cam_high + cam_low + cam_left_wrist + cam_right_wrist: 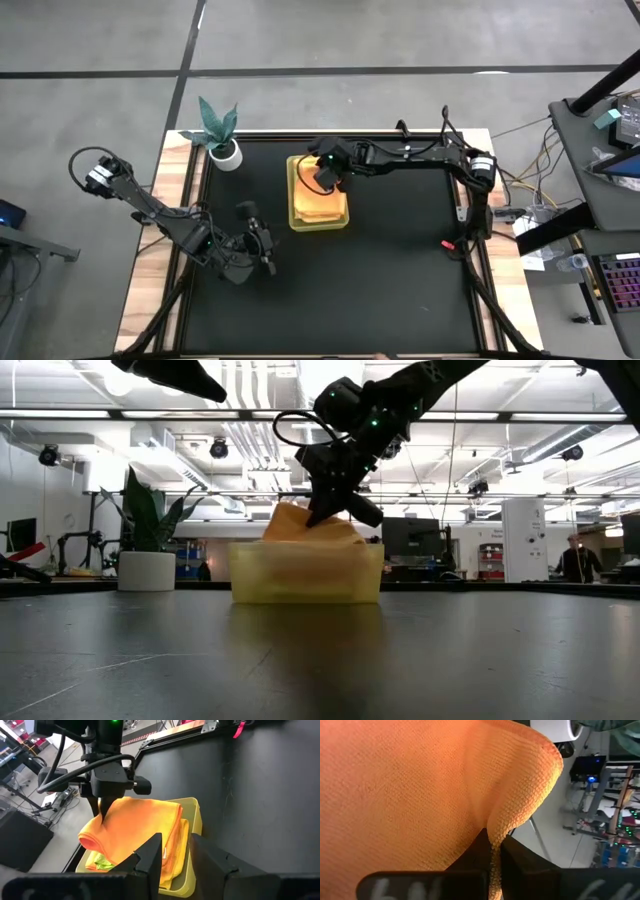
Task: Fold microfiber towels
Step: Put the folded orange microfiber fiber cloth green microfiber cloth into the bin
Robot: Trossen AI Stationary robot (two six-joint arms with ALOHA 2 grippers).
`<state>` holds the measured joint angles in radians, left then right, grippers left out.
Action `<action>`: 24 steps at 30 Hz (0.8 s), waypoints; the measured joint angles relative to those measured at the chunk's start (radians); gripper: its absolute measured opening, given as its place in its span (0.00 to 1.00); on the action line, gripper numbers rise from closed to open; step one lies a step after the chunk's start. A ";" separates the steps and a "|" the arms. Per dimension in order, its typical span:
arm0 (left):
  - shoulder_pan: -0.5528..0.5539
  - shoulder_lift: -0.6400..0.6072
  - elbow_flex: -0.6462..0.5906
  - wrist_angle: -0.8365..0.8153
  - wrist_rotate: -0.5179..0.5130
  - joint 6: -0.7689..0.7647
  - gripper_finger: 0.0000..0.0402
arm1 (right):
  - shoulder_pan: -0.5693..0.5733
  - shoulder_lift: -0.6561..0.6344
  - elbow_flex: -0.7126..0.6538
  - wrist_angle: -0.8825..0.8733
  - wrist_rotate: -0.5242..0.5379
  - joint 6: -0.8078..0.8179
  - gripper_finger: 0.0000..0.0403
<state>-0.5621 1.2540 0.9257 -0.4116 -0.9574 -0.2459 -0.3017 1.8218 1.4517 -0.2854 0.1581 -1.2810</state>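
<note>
On the dark surface [400, 270], near the upper centre of the high view, the top orange towel [135, 827] was pinched at its edge by the clenched right claw [322, 180] over the yellow tray [293, 222], presumably for lifting out, while the partly spread, empty left claw [262, 250] was held at lower left.

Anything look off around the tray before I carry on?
Nothing spilled or damaged. The top orange towel sits bunched and humped above the rim of the yellow tray because the right gripper is shut on its edge. The left gripper waits over bare table.
</note>
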 joint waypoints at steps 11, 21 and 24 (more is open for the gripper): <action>0.011 0.000 0.000 0.000 -0.018 -0.001 0.21 | -0.018 0.000 0.000 0.035 -0.008 -0.044 0.03; 0.013 0.000 -0.001 0.001 -0.018 -0.002 0.21 | -0.025 0.044 -0.001 0.049 0.000 -0.047 0.03; 0.013 0.000 -0.003 0.002 -0.018 -0.003 0.21 | -0.027 0.061 -0.001 0.072 0.000 -0.041 0.07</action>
<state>-0.5491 1.2541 0.9229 -0.4095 -0.9752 -0.2489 -0.3287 1.8829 1.4506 -0.2136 0.1585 -1.3218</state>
